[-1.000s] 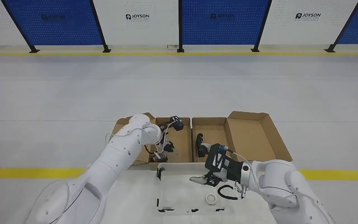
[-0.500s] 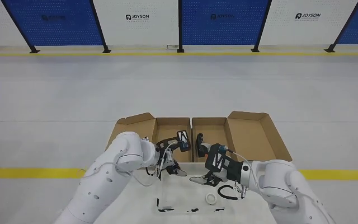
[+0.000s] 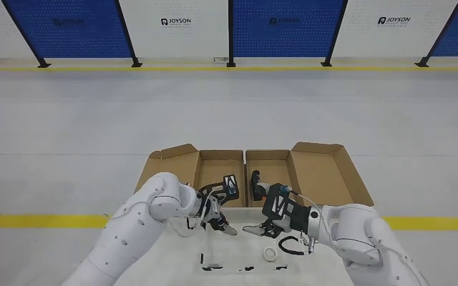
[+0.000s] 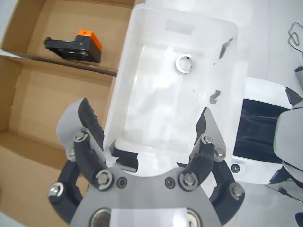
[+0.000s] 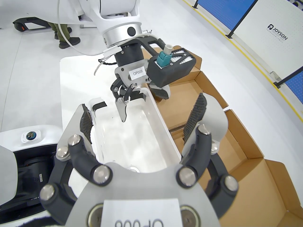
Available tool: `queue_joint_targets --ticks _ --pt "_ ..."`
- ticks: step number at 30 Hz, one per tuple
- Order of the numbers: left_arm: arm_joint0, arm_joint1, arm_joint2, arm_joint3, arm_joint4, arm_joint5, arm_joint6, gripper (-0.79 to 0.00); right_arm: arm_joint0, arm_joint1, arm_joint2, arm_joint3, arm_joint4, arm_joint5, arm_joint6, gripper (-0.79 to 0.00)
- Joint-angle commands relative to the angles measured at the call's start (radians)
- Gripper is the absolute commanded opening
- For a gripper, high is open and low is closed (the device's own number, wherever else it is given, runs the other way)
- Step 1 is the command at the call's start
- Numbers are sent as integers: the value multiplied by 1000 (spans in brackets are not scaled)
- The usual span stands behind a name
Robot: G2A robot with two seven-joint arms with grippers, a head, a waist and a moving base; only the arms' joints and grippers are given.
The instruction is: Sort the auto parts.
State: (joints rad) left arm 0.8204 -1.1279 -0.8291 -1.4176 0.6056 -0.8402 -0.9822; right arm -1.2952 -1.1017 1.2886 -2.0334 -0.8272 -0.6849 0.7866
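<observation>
A white tray [image 3: 236, 250] lies on the table between my two arms, and a silver ring [image 4: 184, 64] rests on its floor [image 3: 270, 254]. My left gripper [image 4: 146, 124] hangs open over the tray's left end [image 3: 218, 223] with nothing between its fingers; it also shows in the right wrist view [image 5: 143, 106]. My right gripper [image 5: 142, 119] is open and empty over the tray's right end [image 3: 256, 230]. A black part with an orange cap [image 4: 75, 48] lies in the right cardboard box [image 3: 275, 163].
Two open cardboard boxes stand side by side behind the tray, the left box [image 3: 215, 161] beside my left gripper. Their open flaps [image 3: 325, 171] lie out to the left and right sides. A thin cable lies on the floor past the table.
My left arm has drawn back from above the left box and come down over the tray's left end. The right arm has stayed where it was.
</observation>
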Motion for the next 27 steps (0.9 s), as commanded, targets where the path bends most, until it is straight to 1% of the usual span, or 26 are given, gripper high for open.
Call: queue_joint_targets --ticks 1,4,6,9,11,12,13,14,15,18,20,27 --pt "-49 37 96 33 -60 -49 51 0 0 0 0 0 0 0 -1 0" --pt "-148 86 266 73 -168 -95 96 0 0 0 0 0 0 0 -1 0" --pt "-225 111 383 89 -233 -113 115 0 0 0 0 0 0 0 -1 0" --pt "-334 140 549 99 -308 -147 149 0 0 0 0 0 0 0 -1 0" --pt "-399 155 643 92 -322 -172 174 0 0 0 0 0 0 0 -1 0" --pt "-419 163 659 79 -328 -172 174 0 0 0 0 0 0 0 -1 0" --pt "-420 173 659 61 -320 -172 174 0 0 0 0 0 0 0 -1 0" --pt "-366 182 659 -5 -251 -171 173 0 0 0 0 0 0 0 -1 0" --pt "-342 182 659 -52 -210 -168 170 0 0 0 0 0 0 0 -1 0" --pt "-325 182 659 -116 -173 -160 162 0 0 0 0 0 0 0 -1 0" --pt "-322 183 659 -120 -164 -172 174 0 0 0 0 0 0 0 -1 0" --pt "-321 184 659 -124 -165 -172 174 0 0 0 0 0 0 0 -1 0"
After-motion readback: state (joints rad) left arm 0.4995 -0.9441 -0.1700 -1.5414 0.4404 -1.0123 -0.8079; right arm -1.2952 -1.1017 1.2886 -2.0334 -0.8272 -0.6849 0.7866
